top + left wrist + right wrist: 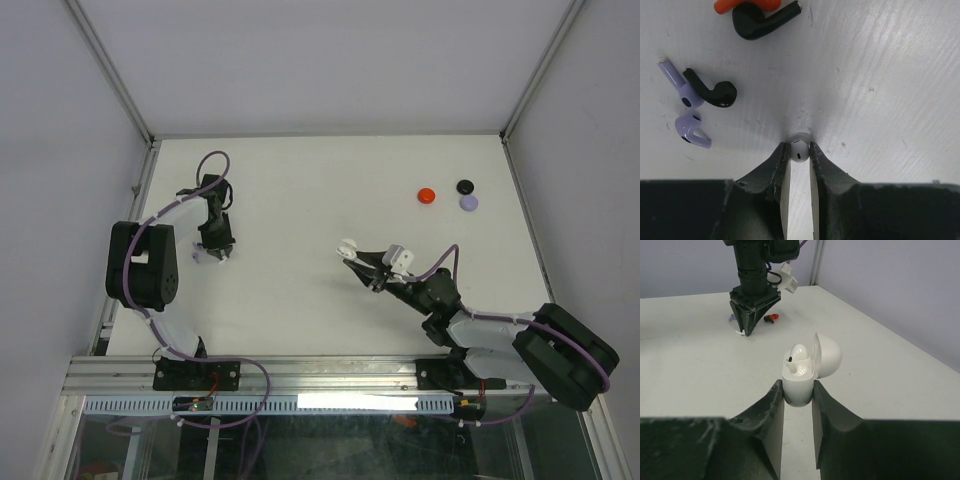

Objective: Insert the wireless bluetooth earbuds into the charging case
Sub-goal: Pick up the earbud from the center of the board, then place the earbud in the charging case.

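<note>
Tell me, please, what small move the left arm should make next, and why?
Probably a short lift straight up: the left tool is shut on the white earbud, which lies low on the table, while the right tool holds the charging case with its lid open, ready to receive it.

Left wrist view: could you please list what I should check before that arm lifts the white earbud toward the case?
1. Grip of the left gripper on the white earbud: ok, it is pinched from both sides.
2. The lavender earbuds and the nearest black earbud lie apart from that gripper: ok.
3. Hold of the right gripper on the charging case: ok.
4. The case lid is open: ok.
5. A free socket in the case: cannot tell; a seated earbud fills part of it.
</note>
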You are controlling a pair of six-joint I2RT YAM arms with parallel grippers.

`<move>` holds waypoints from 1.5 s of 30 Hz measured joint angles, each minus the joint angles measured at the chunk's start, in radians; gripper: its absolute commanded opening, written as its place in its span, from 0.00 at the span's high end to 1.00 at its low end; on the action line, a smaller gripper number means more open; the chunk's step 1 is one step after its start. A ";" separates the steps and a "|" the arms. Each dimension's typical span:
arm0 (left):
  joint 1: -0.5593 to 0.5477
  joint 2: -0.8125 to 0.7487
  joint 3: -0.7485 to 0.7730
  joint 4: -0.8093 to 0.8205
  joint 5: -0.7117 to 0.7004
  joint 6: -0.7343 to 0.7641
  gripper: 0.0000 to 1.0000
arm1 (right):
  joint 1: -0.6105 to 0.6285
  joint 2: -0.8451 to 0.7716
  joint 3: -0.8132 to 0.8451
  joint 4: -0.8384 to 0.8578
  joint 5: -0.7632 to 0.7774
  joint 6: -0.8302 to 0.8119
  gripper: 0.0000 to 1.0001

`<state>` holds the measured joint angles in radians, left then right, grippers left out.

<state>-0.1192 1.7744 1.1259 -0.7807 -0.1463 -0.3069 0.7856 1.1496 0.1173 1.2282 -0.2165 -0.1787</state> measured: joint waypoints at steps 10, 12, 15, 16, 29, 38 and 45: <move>0.000 -0.159 -0.064 0.058 0.125 -0.072 1.00 | 0.000 0.002 0.003 0.000 -0.009 -0.004 1.00; 0.000 -0.223 -0.081 0.087 0.164 -0.098 1.00 | 0.000 0.008 0.009 0.000 -0.012 -0.003 1.00; -0.008 -0.330 -0.117 0.147 0.219 -0.138 1.00 | 0.002 0.015 0.021 0.000 -0.018 -0.003 1.00; -0.013 -0.367 -0.131 0.166 0.236 -0.154 1.00 | 0.003 0.017 0.026 0.000 -0.020 -0.003 1.00; -0.167 -0.705 -0.295 0.464 0.386 -0.401 1.00 | 0.035 0.096 0.142 0.009 -0.039 -0.005 1.00; -0.292 -0.806 -0.389 0.706 0.415 -0.552 1.00 | 0.050 0.131 0.182 0.034 -0.015 -0.018 1.00; -0.382 -0.824 -0.429 0.860 0.418 -0.631 1.00 | 0.052 0.186 0.195 0.089 0.022 -0.026 1.00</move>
<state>-0.5014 0.9504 0.6968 0.0792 0.2714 -0.9375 0.8375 1.3354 0.3119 1.3174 -0.1944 -0.2043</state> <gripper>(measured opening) 0.177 0.263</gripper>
